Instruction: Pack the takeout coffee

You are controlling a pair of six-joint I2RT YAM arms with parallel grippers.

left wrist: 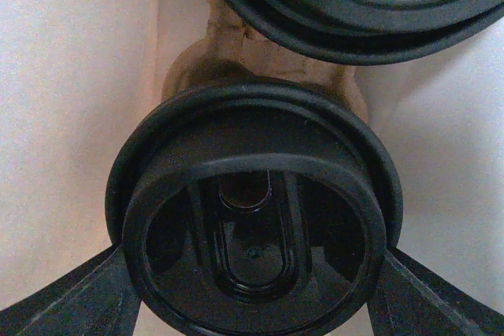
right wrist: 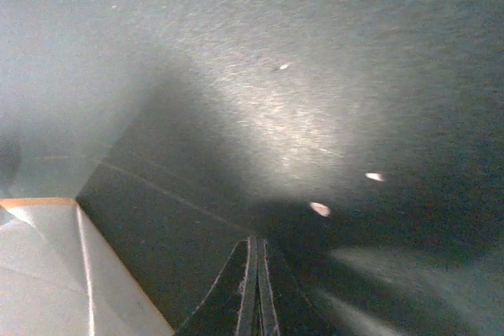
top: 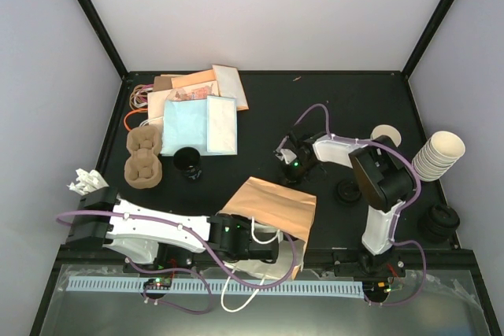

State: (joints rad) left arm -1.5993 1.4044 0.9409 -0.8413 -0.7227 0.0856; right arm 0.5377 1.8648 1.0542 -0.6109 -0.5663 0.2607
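We find the coffee cup (left wrist: pixel 256 226) inside the paper bag (top: pixel 272 202). In the left wrist view only its round black lid shows, filling the centre of the frame, and the cup's side is hidden from us. The left fingers (left wrist: pixel 63 304) stand wide apart and meet the lid's rim from the lower left and lower right corners, so we read them as gripping the cup. Above it a second black lid (left wrist: pixel 354 13) is cut off by the top edge. A piece of brown moulded cardboard (left wrist: pixel 236 45) lies between the two lids, and the bag's pale inner walls are on either side. In the overhead view the bag lies at lower centre of the black table (top: pixel 331 100), and the left arm reaches into it from the left. The right fingers (right wrist: pixel 236 304) are pressed flat together with nothing between them, over bare table just above the bag's upper edge. To the right of the bag lies a loose lid (top: pixel 346 190). Further right are a stack of cream cups (top: pixel 437 155) and a pile of black lids (top: pixel 439 222). At left centre sit a brown cup carrier (top: pixel 144 159) and a small dark cup (top: pixel 187 163), with a spread of napkins (top: pixel 197 116) above them.
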